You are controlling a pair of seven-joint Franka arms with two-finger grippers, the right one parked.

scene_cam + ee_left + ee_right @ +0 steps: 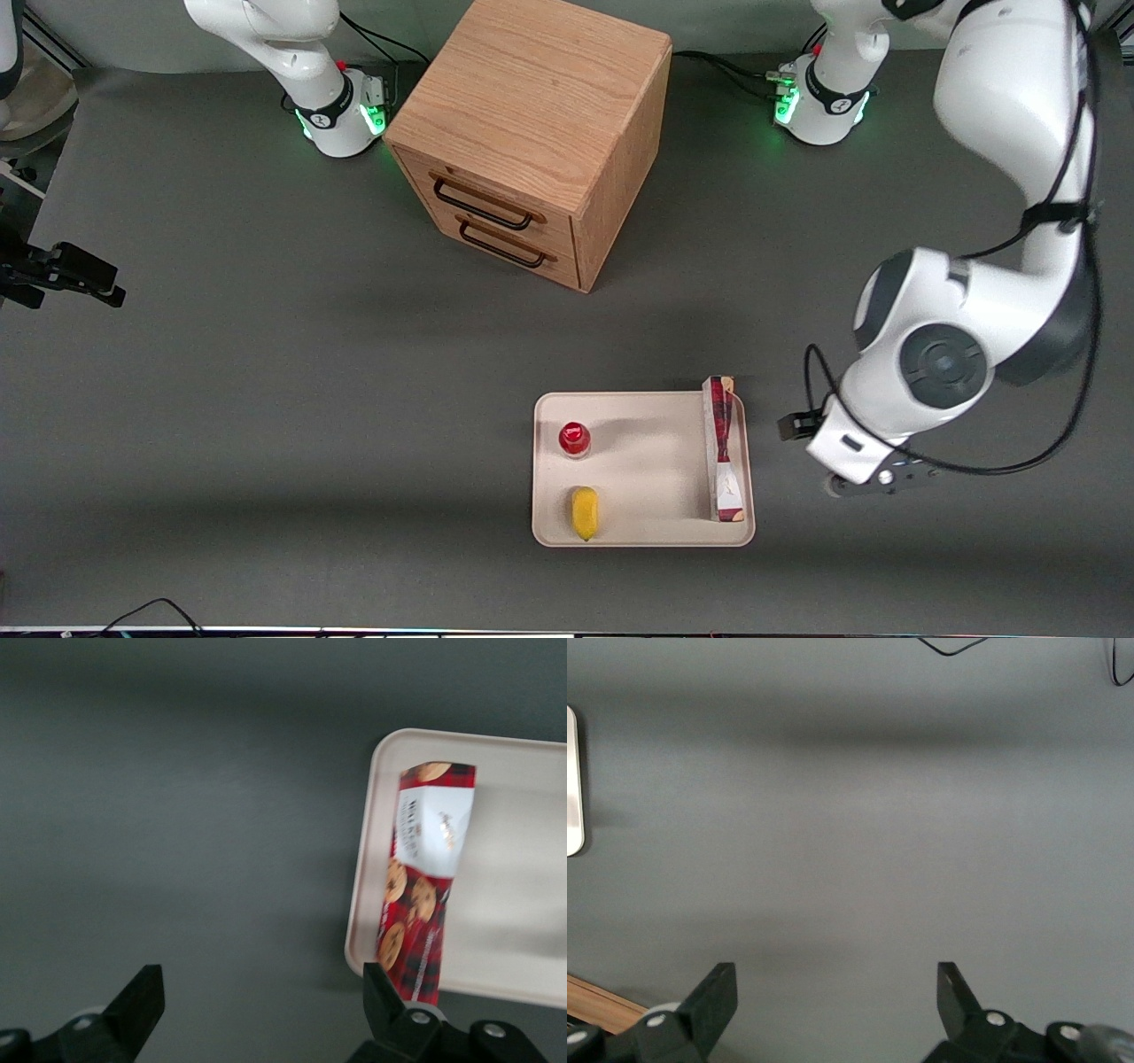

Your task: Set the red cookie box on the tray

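Dark grey table (266,399), matte, carries everything. Wooden two-drawer cabinet (532,133) stands at 12 o'clock of the tray. Tray (656,532) holds three items: red cookie box (722,447) lying lengthwise along the rim nearest my arm, at 3 o'clock on the tray; yellow item (584,512) at 7 o'clock; small red-capped bottle (574,439) at 10 o'clock. My gripper (261,1001) hangs over bare table just beside the tray, fingers (137,997) spread wide, holding and touching nothing.
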